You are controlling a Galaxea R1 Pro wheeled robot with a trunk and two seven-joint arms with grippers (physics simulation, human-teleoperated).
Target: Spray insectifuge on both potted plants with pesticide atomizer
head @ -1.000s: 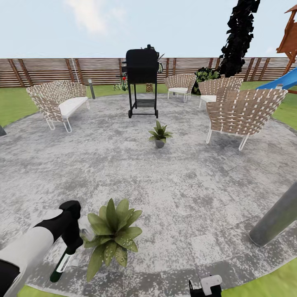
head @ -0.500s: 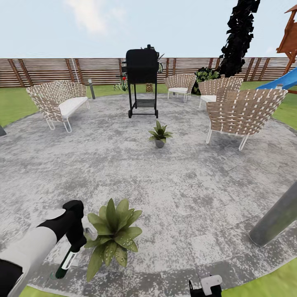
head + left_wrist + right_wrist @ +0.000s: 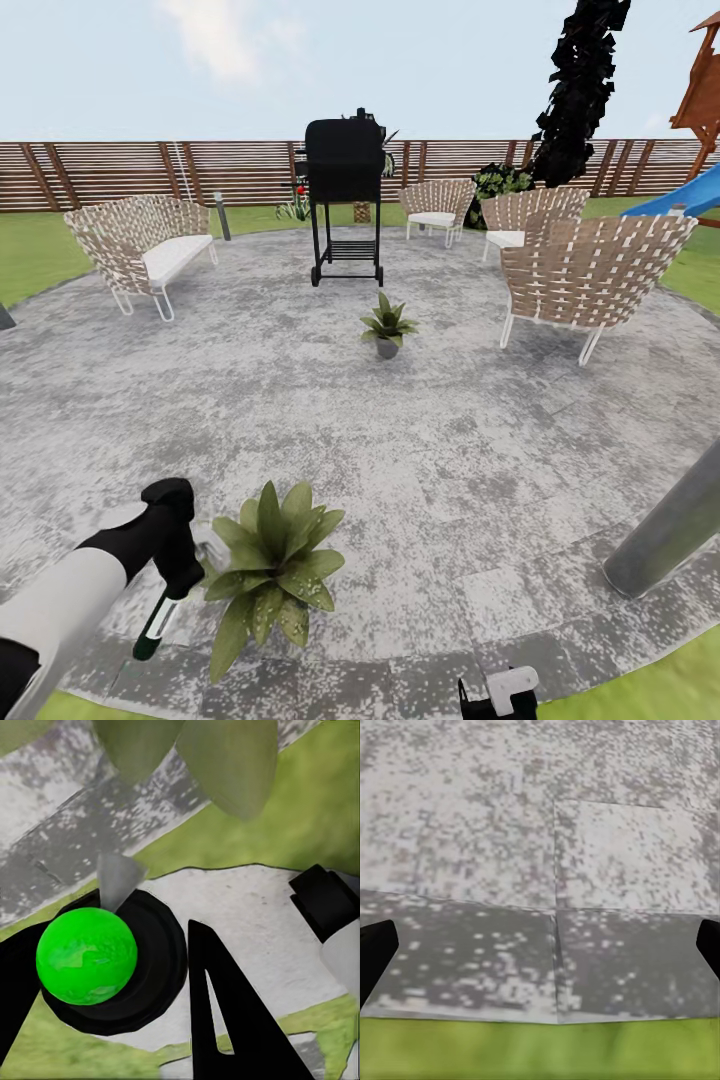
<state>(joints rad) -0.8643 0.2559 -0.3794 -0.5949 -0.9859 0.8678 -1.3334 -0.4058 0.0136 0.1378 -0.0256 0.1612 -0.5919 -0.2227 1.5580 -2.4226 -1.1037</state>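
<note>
Gripping the pesticide atomizer [image 3: 158,622], the left claw [image 3: 180,580] hides its top.

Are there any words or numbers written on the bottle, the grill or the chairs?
None: no words or numbers can be read.
Slender dark green bottle with a pale band, held in the left gripper: no label visible.
Black barbecue grill: plain.
Woven wicker chairs: plain.
Slatted wooden fence: no sign.
</note>
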